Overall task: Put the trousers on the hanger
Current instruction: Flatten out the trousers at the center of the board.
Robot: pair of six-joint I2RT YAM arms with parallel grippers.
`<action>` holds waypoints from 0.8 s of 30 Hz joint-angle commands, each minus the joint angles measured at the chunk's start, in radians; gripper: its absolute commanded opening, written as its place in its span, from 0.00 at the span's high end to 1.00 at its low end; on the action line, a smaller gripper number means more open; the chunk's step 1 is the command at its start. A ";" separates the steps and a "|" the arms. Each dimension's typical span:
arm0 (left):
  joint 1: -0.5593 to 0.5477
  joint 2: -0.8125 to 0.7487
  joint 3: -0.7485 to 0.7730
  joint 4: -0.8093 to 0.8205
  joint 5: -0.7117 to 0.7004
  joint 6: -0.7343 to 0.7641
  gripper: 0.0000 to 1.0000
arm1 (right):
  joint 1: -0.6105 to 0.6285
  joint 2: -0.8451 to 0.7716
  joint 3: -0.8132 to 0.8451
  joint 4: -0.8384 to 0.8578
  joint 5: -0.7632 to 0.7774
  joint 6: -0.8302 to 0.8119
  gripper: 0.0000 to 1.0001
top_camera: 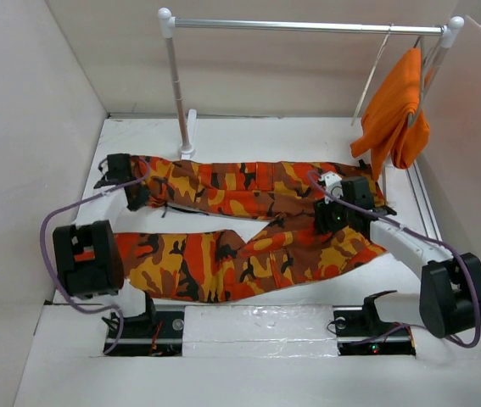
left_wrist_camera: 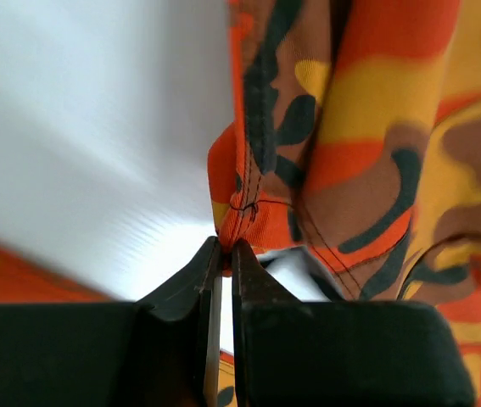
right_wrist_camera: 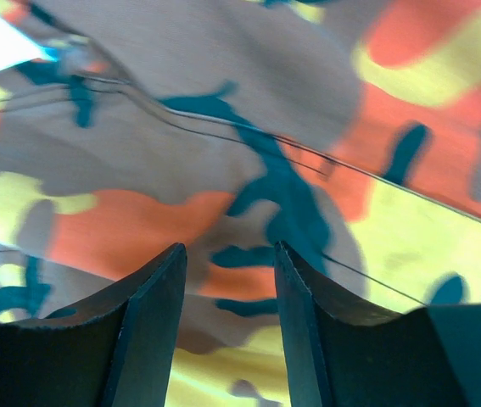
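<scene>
The camouflage trousers (top_camera: 240, 229) lie spread flat on the white table, legs pointing left and waist to the right. My left gripper (top_camera: 138, 195) sits at the cuff of the far leg. In the left wrist view, my left gripper (left_wrist_camera: 226, 246) is shut on the cuff's stitched hem (left_wrist_camera: 240, 212), pinched between the tips. My right gripper (top_camera: 329, 212) hovers over the waist end. In the right wrist view, my right gripper (right_wrist_camera: 227, 254) is open, with only flat cloth (right_wrist_camera: 248, 153) beneath it. The hanger (top_camera: 374, 75) shows as a thin pale bar hanging from the rail at the back right.
A silver rail (top_camera: 308, 27) on white posts spans the back of the table. A plain orange garment (top_camera: 397, 110) hangs from its right end. White walls close in on the left, back and right. Bare table (top_camera: 248, 140) shows behind the trousers.
</scene>
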 commanded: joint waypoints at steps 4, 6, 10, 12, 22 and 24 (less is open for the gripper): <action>0.038 -0.163 0.217 -0.082 -0.366 0.082 1.00 | -0.105 0.002 -0.037 -0.022 -0.068 -0.045 0.49; 0.038 -0.120 0.310 -0.113 -0.420 0.083 1.00 | -0.118 -0.009 -0.035 -0.036 -0.068 -0.053 0.49; 0.049 0.079 0.456 -0.120 -0.610 0.125 1.00 | -0.178 -0.048 -0.031 -0.080 -0.079 -0.068 0.49; 0.079 0.234 0.615 -0.221 -0.629 0.111 1.00 | -0.197 -0.065 -0.020 -0.118 -0.079 -0.078 0.48; 0.093 0.303 0.822 -0.282 -0.476 0.074 0.26 | -0.319 -0.200 0.017 -0.218 -0.028 -0.070 0.47; 0.020 0.159 0.558 -0.160 -0.378 0.056 0.28 | -0.389 -0.226 0.009 -0.179 -0.049 -0.020 0.78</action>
